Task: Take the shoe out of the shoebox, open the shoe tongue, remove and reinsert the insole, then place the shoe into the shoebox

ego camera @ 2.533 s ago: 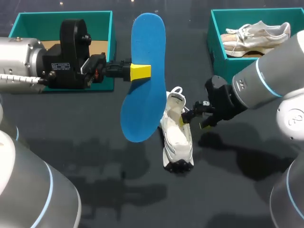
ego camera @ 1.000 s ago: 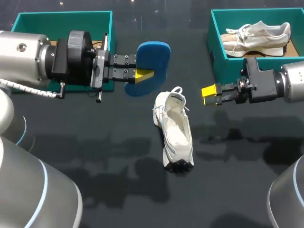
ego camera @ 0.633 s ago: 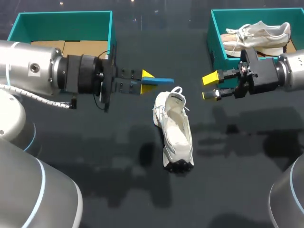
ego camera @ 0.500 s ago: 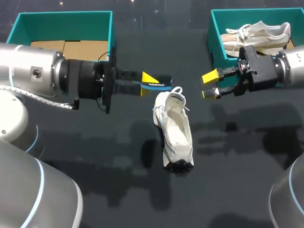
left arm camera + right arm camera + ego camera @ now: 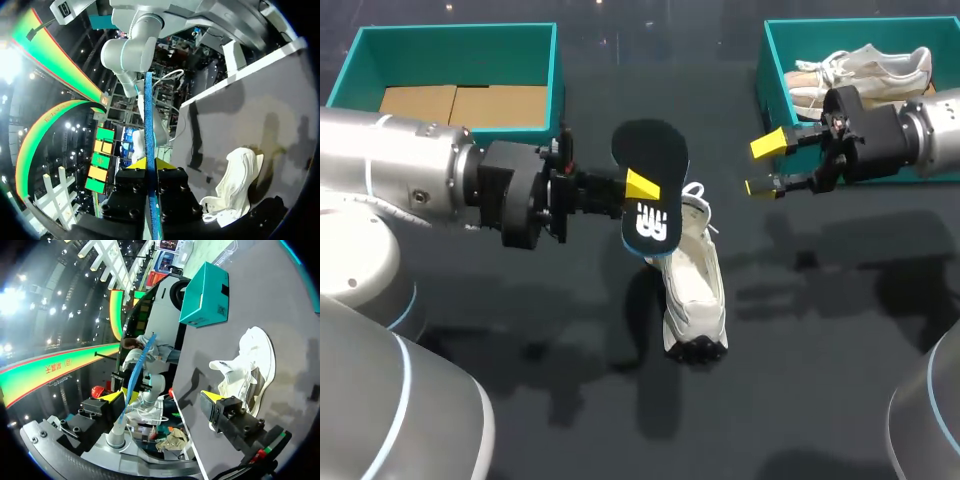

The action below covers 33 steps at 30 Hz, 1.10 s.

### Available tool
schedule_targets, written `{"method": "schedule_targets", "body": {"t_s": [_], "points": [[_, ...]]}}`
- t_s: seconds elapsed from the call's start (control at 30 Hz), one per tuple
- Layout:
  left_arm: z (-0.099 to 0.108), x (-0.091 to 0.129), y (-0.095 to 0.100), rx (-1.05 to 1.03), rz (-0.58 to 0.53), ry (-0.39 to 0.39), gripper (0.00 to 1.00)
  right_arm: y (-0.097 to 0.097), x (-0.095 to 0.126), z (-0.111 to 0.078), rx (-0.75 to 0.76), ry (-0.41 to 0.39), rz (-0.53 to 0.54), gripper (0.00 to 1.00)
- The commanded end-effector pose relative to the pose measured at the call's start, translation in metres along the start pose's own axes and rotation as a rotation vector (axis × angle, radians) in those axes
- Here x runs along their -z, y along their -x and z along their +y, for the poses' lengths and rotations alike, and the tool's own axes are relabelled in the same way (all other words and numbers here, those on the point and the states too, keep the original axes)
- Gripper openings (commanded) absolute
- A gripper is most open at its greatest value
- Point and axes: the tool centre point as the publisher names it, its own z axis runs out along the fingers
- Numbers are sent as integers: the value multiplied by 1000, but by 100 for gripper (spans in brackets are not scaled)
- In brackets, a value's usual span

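Observation:
A white shoe (image 5: 692,285) lies on the dark table, heel toward the front edge; it also shows in the left wrist view (image 5: 235,180) and the right wrist view (image 5: 250,365). My left gripper (image 5: 638,187) is shut on the insole (image 5: 650,190) and holds it high above the shoe's toe end. The insole's dark face with white print is turned upward. Seen edge-on, the blue insole (image 5: 149,150) is pinched between the left gripper's (image 5: 150,164) yellow tips. My right gripper (image 5: 765,165) is open and empty, to the right of the shoe's toe end and beside the right box; between its spread tips (image 5: 162,397) the insole (image 5: 136,371) shows ahead.
A teal shoebox (image 5: 556,80) with a brown cardboard floor stands at the back left. A second teal box (image 5: 766,90) at the back right holds another white shoe (image 5: 860,70). The teal box (image 5: 205,290) also shows beyond the shoe in the right wrist view.
My left gripper rolled the insole from edge-on to dark face up and brought it over the shoe's toe end. The right gripper stayed open and drifted slightly back toward the right box.

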Motion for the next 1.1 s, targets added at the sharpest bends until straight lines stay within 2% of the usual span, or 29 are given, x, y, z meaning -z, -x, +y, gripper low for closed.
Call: {"method": "schedule_targets", "body": {"t_s": [0.03, 0.33, 0.37, 0.53, 0.77, 1.1], "points": [[30, -17, -3, -558, 18, 72, 0, 2, 0, 3, -10, -29, -8, 100], [30, -17, -3, -558, 18, 72, 0, 2, 0, 3, -10, -29, -8, 100], [32, -21, -7, -571, 42, 81, 0, 2, 0, 3, -10, -29, -8, 100], [46, -36, -20, -469, 42, 96, 0, 2, -19, 18, 37, -24, -43, 100], [54, -45, -26, -406, 35, 104, 0, 2, -44, 23, 108, -54, -60, 100], [72, -51, -31, -315, 28, 176, 0, 2, -44, 23, 108, -54, -60, 100]]}}
